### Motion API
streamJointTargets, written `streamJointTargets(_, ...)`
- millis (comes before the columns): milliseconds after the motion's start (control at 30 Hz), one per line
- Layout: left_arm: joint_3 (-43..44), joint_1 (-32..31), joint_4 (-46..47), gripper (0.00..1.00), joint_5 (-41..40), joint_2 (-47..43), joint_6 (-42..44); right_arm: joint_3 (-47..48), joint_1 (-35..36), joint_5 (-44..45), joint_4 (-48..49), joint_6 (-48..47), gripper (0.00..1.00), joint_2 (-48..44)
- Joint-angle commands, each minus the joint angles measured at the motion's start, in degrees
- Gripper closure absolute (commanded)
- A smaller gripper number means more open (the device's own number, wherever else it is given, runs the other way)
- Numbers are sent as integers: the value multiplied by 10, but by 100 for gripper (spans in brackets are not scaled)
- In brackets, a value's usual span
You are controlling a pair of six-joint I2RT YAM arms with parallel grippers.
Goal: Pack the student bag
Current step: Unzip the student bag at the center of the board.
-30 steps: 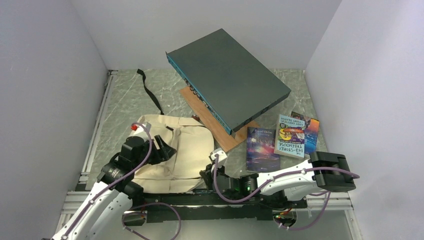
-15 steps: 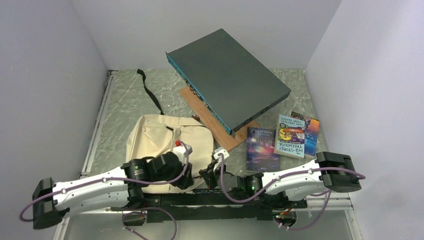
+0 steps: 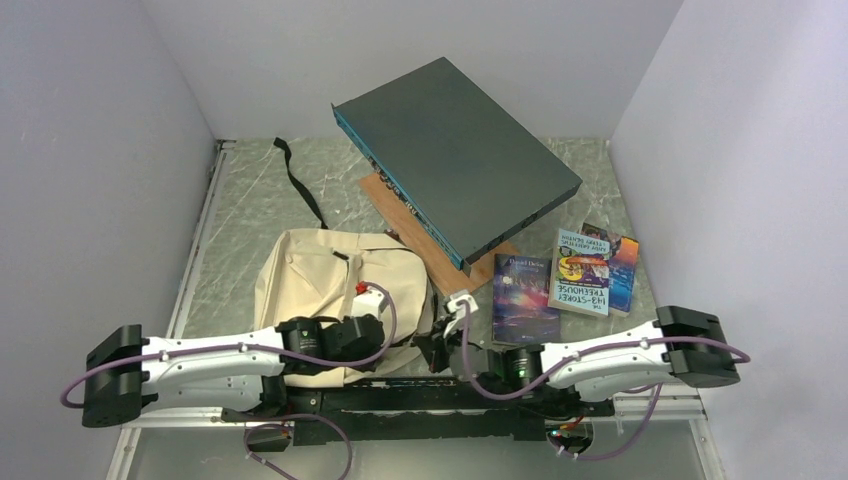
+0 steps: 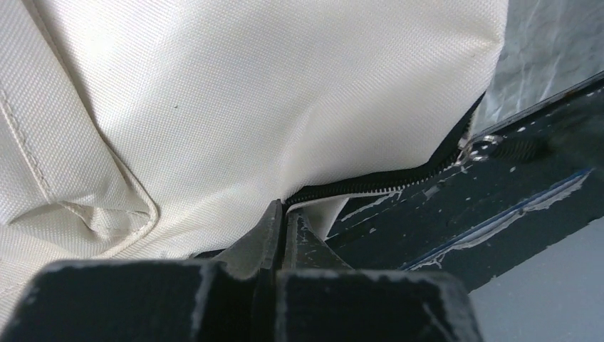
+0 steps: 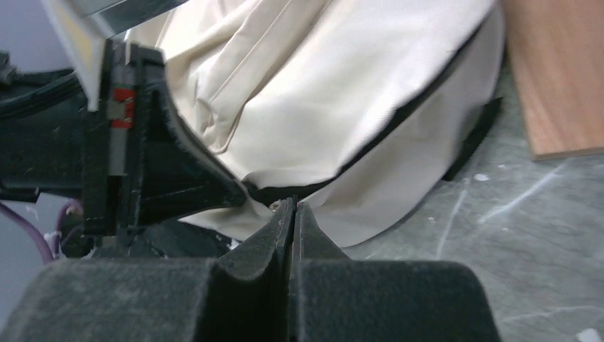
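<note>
Top external view first: the student bag (image 3: 330, 290) is lying flat around 7 o'clock on the table (image 3: 250, 210). Its black zipper (image 4: 370, 184) is running along the edge nearest the arm bases.

What's just changed is your left arm. A second ago it was sitting up over the bag with the fingers wide. Now it's lying low along the near edge, and the left gripper (image 3: 383, 342) is sitting at the bag's 5 o'clock corner with the fingers snapped together. In the left wrist view the tips are meeting right on the zipper line. You're probably going for the zipper or the seam there, but I can't tell if anything is actually pinched between them.

The right gripper (image 3: 437, 345) is staying squeezed shut like before and has only drifted a bit toward 3 o'clock. In the right wrist view it's pointing at that same corner from the other side, with the tips touching or just short of the fabric. It's holding the bag's zipper pull.

My read is that you're still working on getting the bag open, so no packing is happening yet.

Further out, the books (image 3: 525, 295) are waiting at 3 o'clock of the bag. The dark grey box (image 3: 455, 155) is leaning over the wooden board (image 3: 440, 265) at 1 o'clock.
</note>
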Motion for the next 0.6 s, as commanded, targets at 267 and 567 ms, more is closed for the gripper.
streamJointTargets(267,-85,0,-69,100,-30,-168,-47,-85,-136,-2,-28,-68,100,-209)
streamJointTargets(567,-78,1,55,55,62,-294,74,-68,-136,-190,109,-165,100,-136)
